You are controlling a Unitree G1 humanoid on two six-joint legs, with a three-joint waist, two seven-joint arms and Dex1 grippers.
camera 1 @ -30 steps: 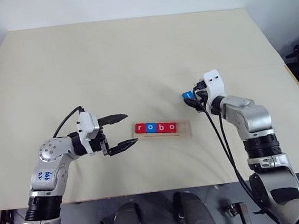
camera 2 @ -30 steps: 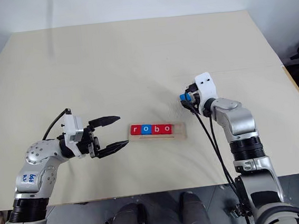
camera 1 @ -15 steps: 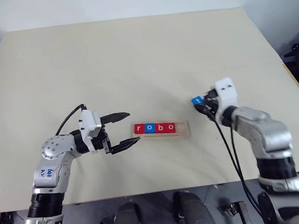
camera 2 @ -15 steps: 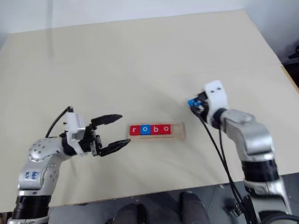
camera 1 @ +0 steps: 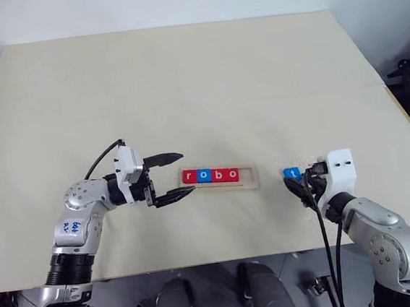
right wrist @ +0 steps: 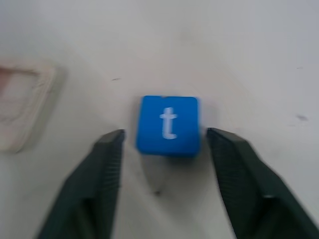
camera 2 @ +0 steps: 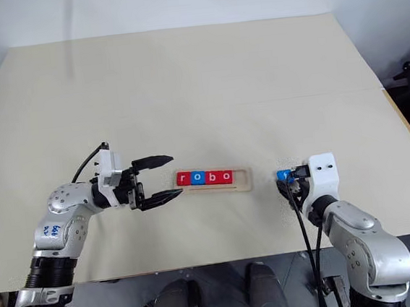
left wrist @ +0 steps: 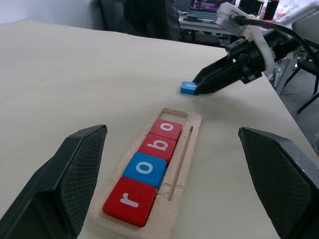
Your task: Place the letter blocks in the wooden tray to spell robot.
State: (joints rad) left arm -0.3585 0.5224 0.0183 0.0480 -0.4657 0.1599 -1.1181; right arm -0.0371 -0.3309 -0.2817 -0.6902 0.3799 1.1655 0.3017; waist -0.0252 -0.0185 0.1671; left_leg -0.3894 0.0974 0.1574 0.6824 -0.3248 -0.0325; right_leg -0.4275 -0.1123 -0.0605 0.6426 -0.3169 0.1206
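While four letter blocks already sit side by side in the wooden tray (camera 1: 219, 177), reading r (camera 1: 189, 177), o (camera 1: 204, 175), b (camera 1: 219, 174), o (camera 1: 234, 173) from the robot's left to its right, the fifth one, the blue t block (right wrist: 168, 124), lies flat on the table (camera 1: 183, 76), off the tray's right end and clearly apart from it. At that right end of the tray a bare stretch of groove shows beyond the last red block. The colours in the tray run red, blue, red, red. The right gripper (right wrist: 164, 164) is low over the table with its two black fingers (right wrist: 97, 184) spread wider than the t block, one on each side of it; there is a gap between each finger and the block's edge, so the block is not pinched. Seen from the left wrist, the tips of those fingers reach to just beside the blue block (left wrist: 189, 88). The left gripper (camera 1: 176, 175) is held level just beside the tray's left end, pointing along the row of blocks, its fingers wide apart and holding nothing, with the upper fingertip (camera 1: 173, 156) and the lower one either side of the tray's line without touching it.
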